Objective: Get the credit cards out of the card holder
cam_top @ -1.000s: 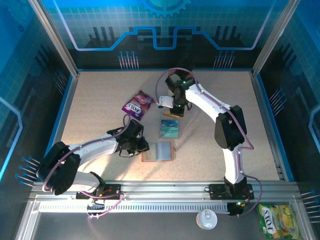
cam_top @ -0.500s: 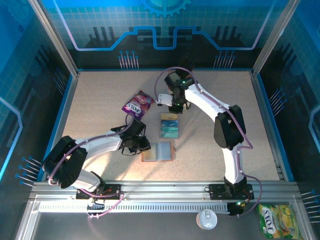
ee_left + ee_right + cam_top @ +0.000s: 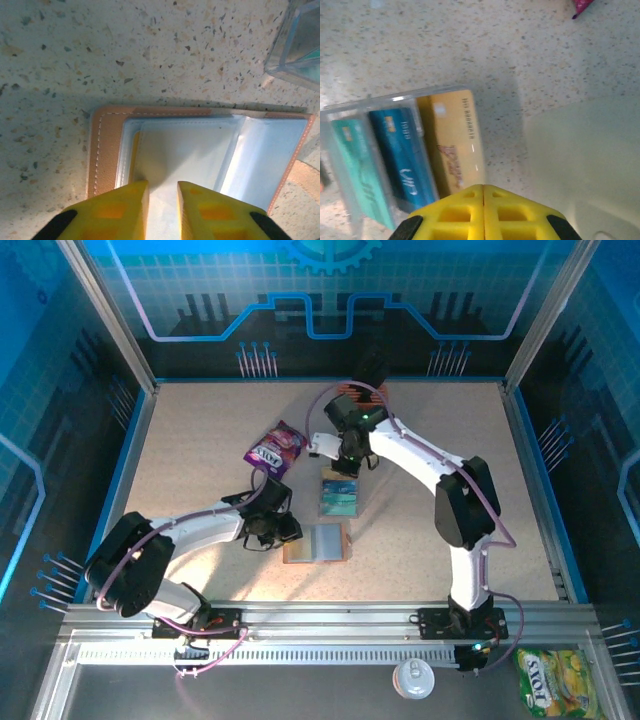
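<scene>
The left jaws stand narrowly parted over the edge of one open tan leather card holder [image 3: 106, 150] on the speckled bench [image 3: 200, 440], while three thin cards [image 3: 405, 160], teal, blue and tan, lie just below the right jaws, pressed together.

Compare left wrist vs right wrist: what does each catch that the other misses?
Left wrist: the open card holder, brown stitched rim, pale pockets, with the left end effector narrowly parted over it. Right wrist: credit cards fanned teal, blue and tan; a purple packet corner; right end effector shut. Both: speckled table, clear sleeve.
</scene>
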Controlling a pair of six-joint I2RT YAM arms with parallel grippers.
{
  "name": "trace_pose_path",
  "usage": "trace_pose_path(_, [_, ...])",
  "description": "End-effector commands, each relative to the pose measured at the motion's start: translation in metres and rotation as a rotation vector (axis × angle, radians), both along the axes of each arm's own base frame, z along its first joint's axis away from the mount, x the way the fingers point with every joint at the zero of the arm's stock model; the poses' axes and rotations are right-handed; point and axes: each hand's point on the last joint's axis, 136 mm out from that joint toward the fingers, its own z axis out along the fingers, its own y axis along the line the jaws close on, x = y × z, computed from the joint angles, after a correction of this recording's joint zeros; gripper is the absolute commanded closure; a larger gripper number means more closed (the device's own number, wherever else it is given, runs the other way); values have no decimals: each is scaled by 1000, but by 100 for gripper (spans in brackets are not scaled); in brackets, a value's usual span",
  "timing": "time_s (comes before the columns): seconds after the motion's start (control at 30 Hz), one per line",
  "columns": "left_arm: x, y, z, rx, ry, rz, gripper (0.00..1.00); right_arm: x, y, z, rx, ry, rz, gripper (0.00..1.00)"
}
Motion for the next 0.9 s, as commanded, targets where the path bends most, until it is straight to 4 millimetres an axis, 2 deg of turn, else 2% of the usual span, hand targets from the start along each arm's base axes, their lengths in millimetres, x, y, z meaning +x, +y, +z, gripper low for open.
trace_pose_path(0.0, [-1,2,7,-29,-32,6,71,-17,21,23,132,-17,-63,89])
trace_pose_path(0.27, [-2,5,19,-69,-96,23,55,-63,46,31,349,57,-213,88])
trace_pose_path(0.53, [-8,15,21,-58,-116,51,54,-97,53,33,524,153,-393,88])
trace_pose_path(0.87, [-18,22,14,-43,-109,34,57,-130,69,-4,661,463,-731,83])
